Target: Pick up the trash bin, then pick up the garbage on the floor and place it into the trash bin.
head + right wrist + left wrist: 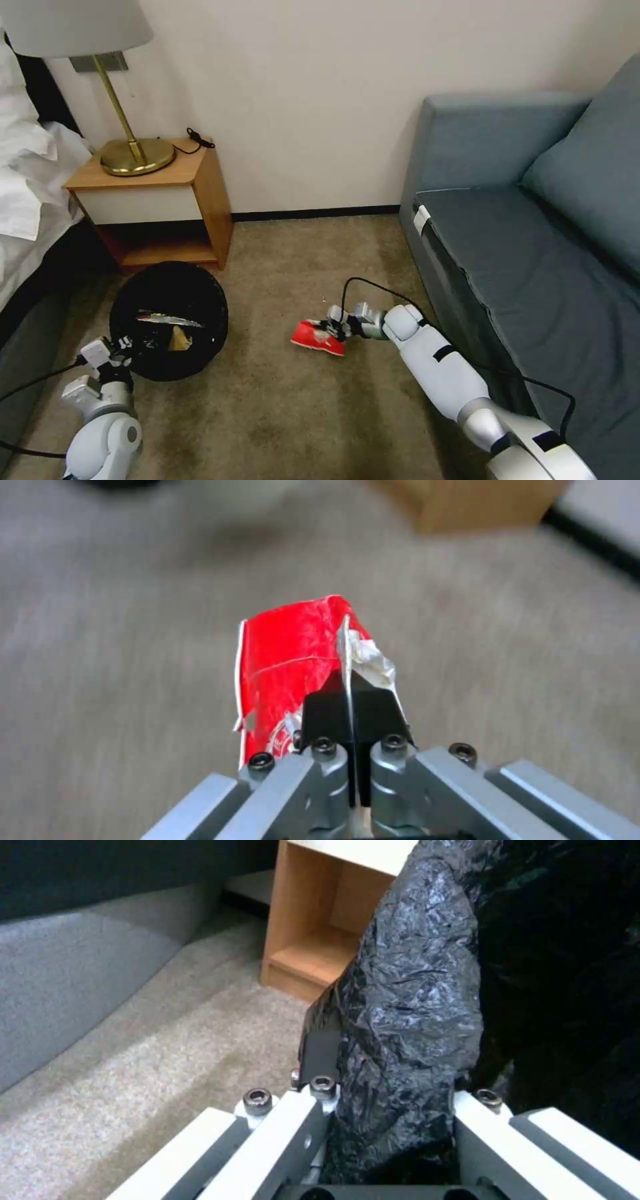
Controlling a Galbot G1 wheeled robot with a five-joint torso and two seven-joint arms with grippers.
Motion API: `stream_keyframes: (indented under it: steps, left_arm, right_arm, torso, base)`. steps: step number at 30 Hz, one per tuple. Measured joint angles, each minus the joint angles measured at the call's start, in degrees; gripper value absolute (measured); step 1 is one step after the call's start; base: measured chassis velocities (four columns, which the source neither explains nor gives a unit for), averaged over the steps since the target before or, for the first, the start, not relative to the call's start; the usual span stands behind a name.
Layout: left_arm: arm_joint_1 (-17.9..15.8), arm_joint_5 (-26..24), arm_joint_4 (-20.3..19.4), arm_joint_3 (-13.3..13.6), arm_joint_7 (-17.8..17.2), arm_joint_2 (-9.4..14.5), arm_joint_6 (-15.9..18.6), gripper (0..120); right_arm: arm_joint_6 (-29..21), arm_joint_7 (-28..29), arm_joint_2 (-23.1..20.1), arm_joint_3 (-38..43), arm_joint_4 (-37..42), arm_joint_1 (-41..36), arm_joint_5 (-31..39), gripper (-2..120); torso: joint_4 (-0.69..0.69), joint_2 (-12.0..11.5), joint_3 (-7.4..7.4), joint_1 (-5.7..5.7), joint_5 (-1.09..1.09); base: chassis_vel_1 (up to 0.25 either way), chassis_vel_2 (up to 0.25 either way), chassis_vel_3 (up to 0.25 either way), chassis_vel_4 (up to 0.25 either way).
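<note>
— Nearest the robot? The left gripper point(123, 345) clamps the rim of the black, crinkly-lined trash bin point(169, 319) on the carpet.

— Farther out? The right gripper point(335, 327) pinches a glossy red snack packet point(318, 337) near the sofa.

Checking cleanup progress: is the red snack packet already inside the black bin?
No, the red snack packet is pinched in the right gripper, apart from the bin.

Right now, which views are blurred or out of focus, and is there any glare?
Right wrist view: carpet smeared and soft; red packet sharp in the right gripper. Left wrist view: crisp, sheen on the bin's bag at the left gripper. Head view: even light, sharp.
</note>
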Motion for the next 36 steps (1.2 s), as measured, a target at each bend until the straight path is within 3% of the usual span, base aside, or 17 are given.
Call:
stream_keyframes:
  steps: [2,6,12,17,30,36]
  left_arm:
    - [0.01,0.01,0.0,0.0,0.01,0.0,-0.01,2]
    - [0.01,0.12,-0.09,0.04,0.09,-0.08,-0.02,2]
    - [0.02,0.21,-0.33,0.13,0.11,-0.27,-0.02,2]
    - [0.24,0.25,-0.45,0.06,0.17,-0.33,-0.05,2]
    - [0.42,0.27,-1.08,0.0,0.21,-0.37,-0.07,2]
    - [0.46,0.27,-1.23,-0.03,0.21,-0.51,-0.07,2]
  right_arm:
    - [0.36,0.94,0.15,-0.51,0.22,0.0,1.04,0]
    - [4.98,12.75,2.5,-6.87,3.21,0.04,13.42,0]
    - [6.16,17.61,3.78,-10.84,7.84,-0.05,18.19,0]
    - [5.04,22.26,4.52,-15.85,16.82,-0.67,21.35,0]
    - [3.8,24.33,4.98,-23.38,27.2,-1.51,23.55,0]
    - [4.28,24.6,7.48,-26.85,22.48,-1.46,19.83,0]
  torso:
    - [0.0,0.0,0.0,0.0,0.0]
    - [0.0,0.0,0.0,0.0,-0.01]
    - [0.0,0.0,0.0,0.0,-0.01]
    - [0.0,0.0,0.0,0.0,-0.01]
    - [0.0,0.0,0.0,0.0,0.0]
    - [0.0,0.0,0.0,0.0,0.0]
  base:
    - [0.0,0.0,0.0,0.0]
    - [0.0,0.0,0.0,0.0]
    - [0.0,0.0,0.0,0.0]
    - [0.0,0.0,0.0,0.0]
    - [0.0,0.0,0.0,0.0]
    - [0.0,0.0,0.0,0.0]
